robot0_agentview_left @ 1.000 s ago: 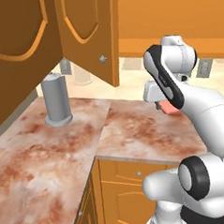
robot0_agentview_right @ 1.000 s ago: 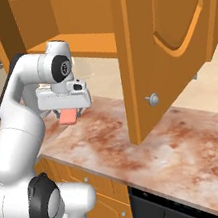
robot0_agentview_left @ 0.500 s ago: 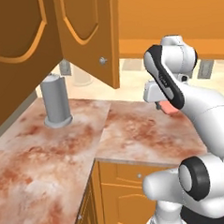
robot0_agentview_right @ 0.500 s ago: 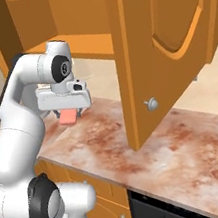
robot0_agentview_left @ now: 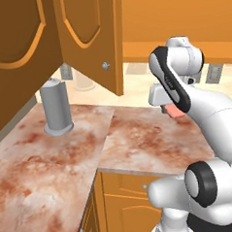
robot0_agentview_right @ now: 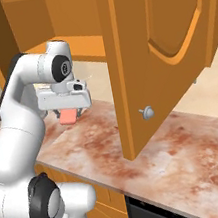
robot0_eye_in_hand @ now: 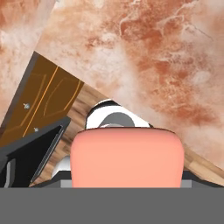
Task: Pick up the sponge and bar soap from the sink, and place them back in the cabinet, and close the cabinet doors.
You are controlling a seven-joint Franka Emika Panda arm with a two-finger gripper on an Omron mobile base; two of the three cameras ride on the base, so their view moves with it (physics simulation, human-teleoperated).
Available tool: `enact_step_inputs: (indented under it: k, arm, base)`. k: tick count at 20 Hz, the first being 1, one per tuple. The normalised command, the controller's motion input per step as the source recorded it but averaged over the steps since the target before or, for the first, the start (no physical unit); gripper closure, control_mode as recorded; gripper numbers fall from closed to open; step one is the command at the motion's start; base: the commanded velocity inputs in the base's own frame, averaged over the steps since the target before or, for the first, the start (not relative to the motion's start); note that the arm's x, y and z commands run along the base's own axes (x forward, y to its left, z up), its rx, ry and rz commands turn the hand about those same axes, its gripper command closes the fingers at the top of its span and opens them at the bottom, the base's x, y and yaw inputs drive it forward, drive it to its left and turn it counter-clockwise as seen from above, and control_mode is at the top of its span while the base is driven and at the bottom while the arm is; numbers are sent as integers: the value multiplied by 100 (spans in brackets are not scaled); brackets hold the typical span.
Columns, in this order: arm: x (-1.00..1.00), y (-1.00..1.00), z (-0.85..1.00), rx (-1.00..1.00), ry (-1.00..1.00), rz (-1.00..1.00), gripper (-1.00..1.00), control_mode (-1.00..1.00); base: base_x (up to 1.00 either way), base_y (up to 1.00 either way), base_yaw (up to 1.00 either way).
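My gripper (robot0_agentview_right: 67, 112) is shut on the bar soap (robot0_agentview_right: 67, 117), a salmon-pink rounded block, and holds it a little above the marbled counter (robot0_agentview_right: 190, 157). From the left base view the bar soap (robot0_agentview_left: 175, 112) peeks out under the gripper (robot0_agentview_left: 169, 108). In the hand view the bar soap (robot0_eye_in_hand: 127, 157) sits between the fingertips. The cabinet's doors (robot0_agentview_left: 91, 37) stand open, one of them (robot0_agentview_right: 156, 47) just right of the gripper, with a silver knob (robot0_agentview_right: 145, 112). The cabinet's wooden shelf (robot0_agentview_right: 64, 44) lies behind and above the hand. The sponge and the sink are out of view.
A grey cylindrical canister (robot0_agentview_left: 56, 107) stands on the counter (robot0_agentview_left: 138, 136) at the left. A faint reflection of the canister shows in the back wall, with a wall outlet (robot0_agentview_left: 213, 73) at the right. Orange drawer fronts (robot0_agentview_left: 128, 204) run below the counter edge.
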Motion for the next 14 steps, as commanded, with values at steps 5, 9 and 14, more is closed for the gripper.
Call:
enact_step_inputs:
  k: [5, 9, 14]
  arm:
    - [0, 0, 0, 0, 0, 0, 100, -100]
    - [0, 0, 8, 0, -1, 0, 100, -100]
    - [0, 0, 25, 0, -12, 0, 100, -100]
  base:
    - [0, 0, 0]
    - [0, 0, 0]
    - [0, 0, 0]
